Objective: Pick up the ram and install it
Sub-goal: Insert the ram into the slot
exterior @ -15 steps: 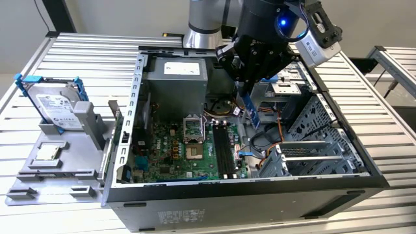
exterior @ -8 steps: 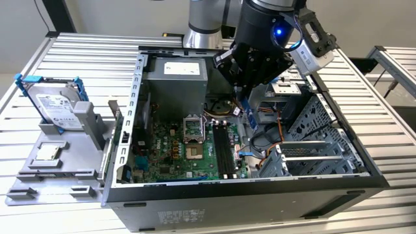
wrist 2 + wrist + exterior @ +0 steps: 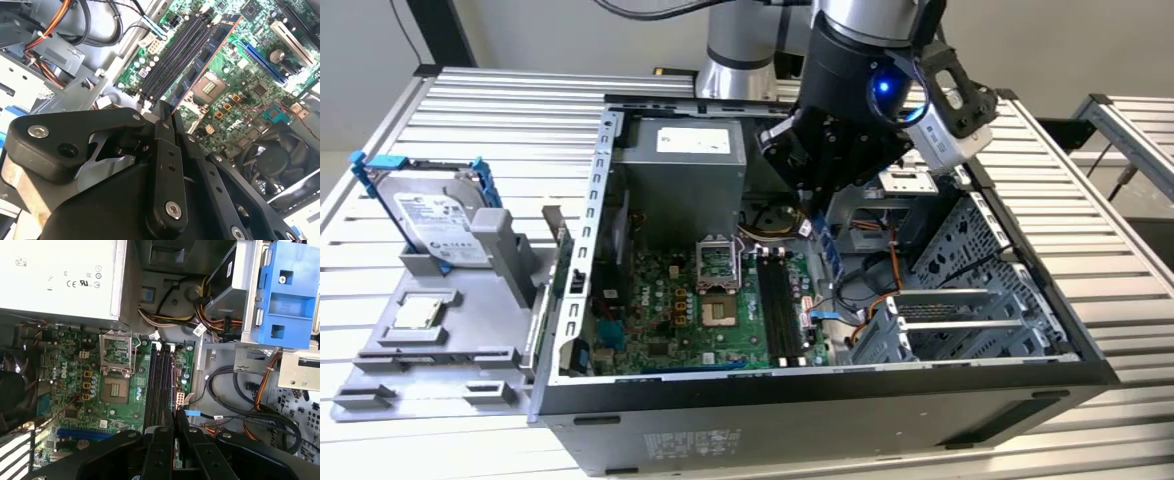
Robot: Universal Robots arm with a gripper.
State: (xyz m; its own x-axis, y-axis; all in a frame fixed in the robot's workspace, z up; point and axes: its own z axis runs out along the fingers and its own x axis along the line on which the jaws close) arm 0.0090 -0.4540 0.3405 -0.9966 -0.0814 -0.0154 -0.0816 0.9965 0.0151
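One black two-fingered claw (image 3: 811, 215) hangs inside the open grey metal computer case (image 3: 854, 400) in the exterior view, above the green motherboard (image 3: 660, 310). Below its tips the ram (image 3: 823, 260), a thin dark bluish-green circuit stick with black chips, stands just beside the long black memory slots (image 3: 781, 295). Whether it touches them is hard to tell here. A silver boxy power supply (image 3: 680, 160) sits behind, and loose cables and a perforated metal cage crowd the exterior view's right. Outside the case, at the exterior view's left, a silver hard drive in a blue frame (image 3: 434, 225) stands upright in a grey plastic holder (image 3: 454, 350). A small square silver chip (image 3: 424, 313) lies flat on that holder.

In the second wrist view the claw (image 3: 170, 112) has its fingers (image 3: 164, 145) pressed together on the near end of the ram (image 3: 205, 54), hiding that end. The stick runs alongside the slots (image 3: 175, 55). A long blue slot (image 3: 262, 62), a square metal processor socket (image 3: 210, 87) and a round black fan (image 3: 272, 157) lie on its other side.

In the first wrist view the ram (image 3: 173, 385) shows edge-on as a thin line along the side of the slots (image 3: 156, 385) that faces the cables. Which slot it lines up with cannot be told. A blue plastic drive bracket (image 3: 287, 295) stands near.
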